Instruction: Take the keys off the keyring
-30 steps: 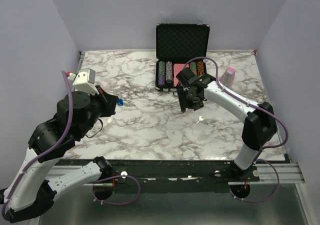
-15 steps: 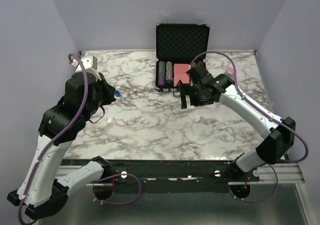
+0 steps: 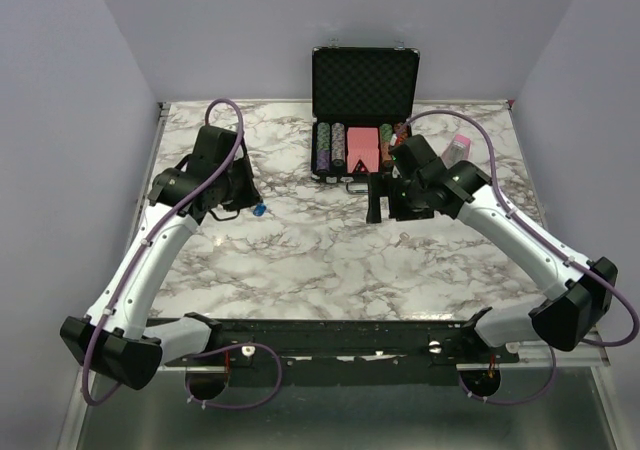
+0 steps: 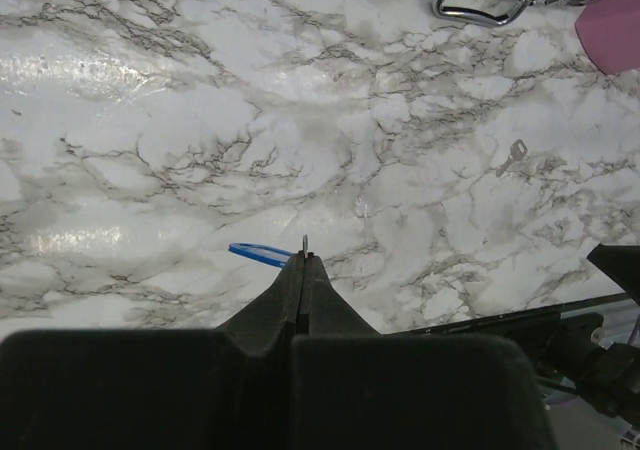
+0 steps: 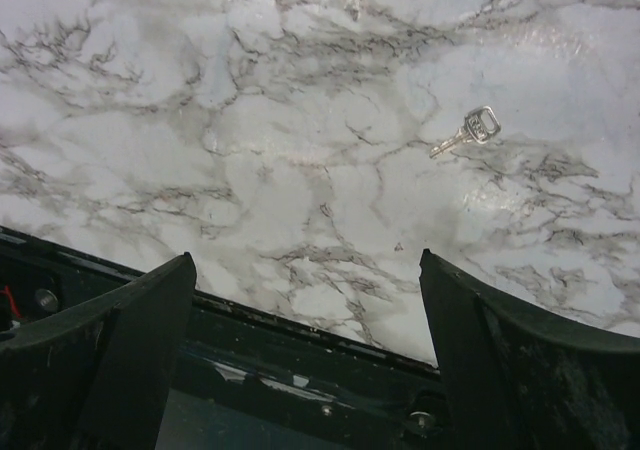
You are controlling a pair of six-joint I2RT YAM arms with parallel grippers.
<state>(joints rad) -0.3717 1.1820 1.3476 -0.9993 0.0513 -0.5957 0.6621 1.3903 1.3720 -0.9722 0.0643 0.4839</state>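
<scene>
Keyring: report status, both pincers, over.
Left pincer shut on keyring, blue tag at its tips. Right pincer open, empty. One silver key loose on table. Nothing blocking.

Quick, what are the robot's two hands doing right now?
Left end effector: closed, pinching the keyring, blue tag sticking out beside it.
Right end effector: open, holding nothing.

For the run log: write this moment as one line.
left gripper shut on keyring with blue tag | right gripper open | silver key lying on table
</scene>
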